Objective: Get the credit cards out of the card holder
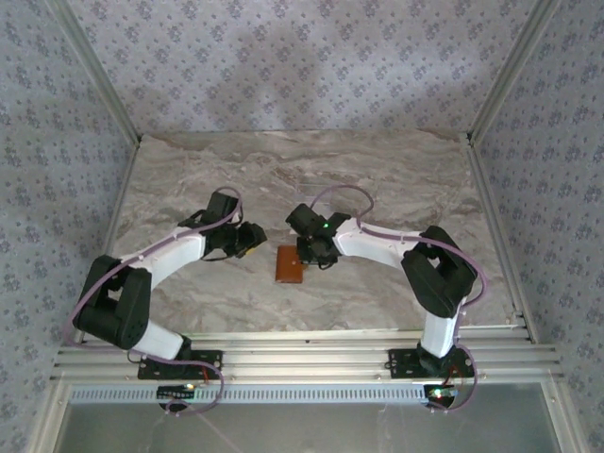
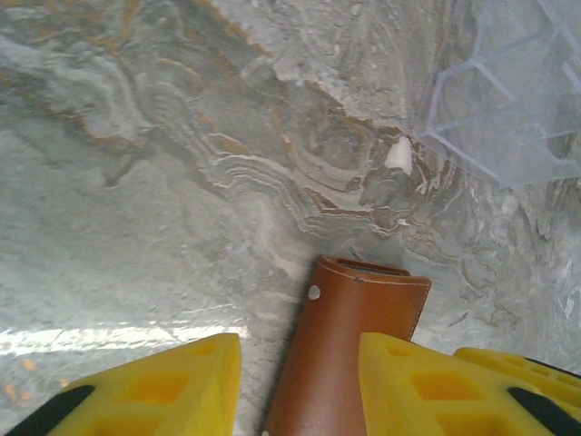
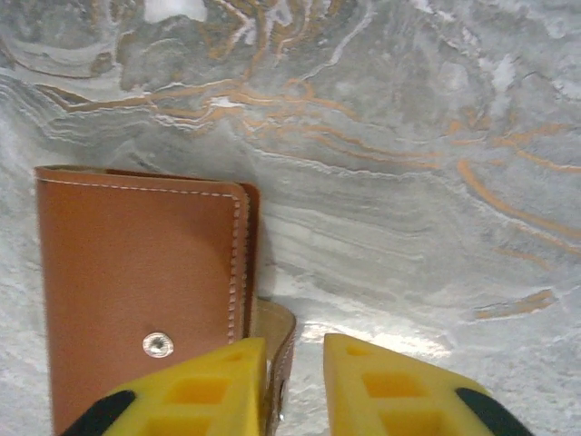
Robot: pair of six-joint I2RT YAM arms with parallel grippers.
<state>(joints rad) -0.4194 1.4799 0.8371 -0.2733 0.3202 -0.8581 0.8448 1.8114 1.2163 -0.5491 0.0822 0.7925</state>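
Observation:
The card holder (image 1: 289, 265) is an orange-brown wallet lying closed and flat on the marble table between the two arms. My left gripper (image 1: 257, 242) is still short of its left edge, above the table. In the left wrist view this gripper (image 2: 300, 354) is open and the card holder (image 2: 349, 318) lies between its yellow fingers, the right finger overlapping it. My right gripper (image 1: 316, 255) is at the card holder's right edge. In the right wrist view that gripper (image 3: 293, 345) is only narrowly open. The strap tab (image 3: 277, 331) rests against its left finger, with bare table up to the right one. The credit cards are hidden.
A clear ridged plastic tray (image 2: 508, 100) sits beyond the wallet, at the upper right of the left wrist view. The marble table (image 1: 396, 179) stretches out on all sides. Patterned walls and metal rails enclose it.

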